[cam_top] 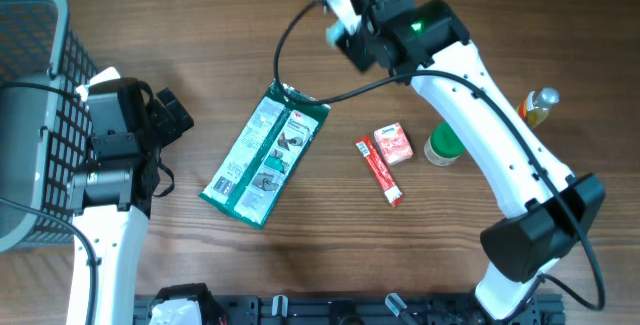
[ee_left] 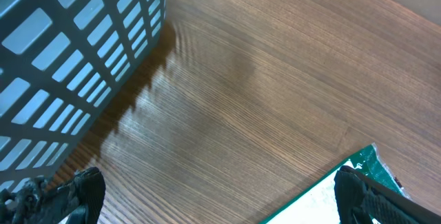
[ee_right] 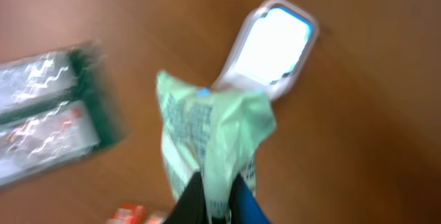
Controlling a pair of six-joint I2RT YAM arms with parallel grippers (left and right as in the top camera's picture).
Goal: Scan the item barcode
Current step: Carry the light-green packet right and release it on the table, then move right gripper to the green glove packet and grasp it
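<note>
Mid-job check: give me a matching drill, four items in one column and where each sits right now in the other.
1. basket
2. large green pouch
3. red stick pack
4. pale green packet

a. pinched in the right hand
b. lying flat mid-table
c. at the far left
d. beside the small red box

Pairs: 1-c, 2-b, 3-d, 4-a

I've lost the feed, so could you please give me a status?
Left gripper open, empty. Right gripper shut on green packet. Packet beside white scanner, nothing between.
</note>
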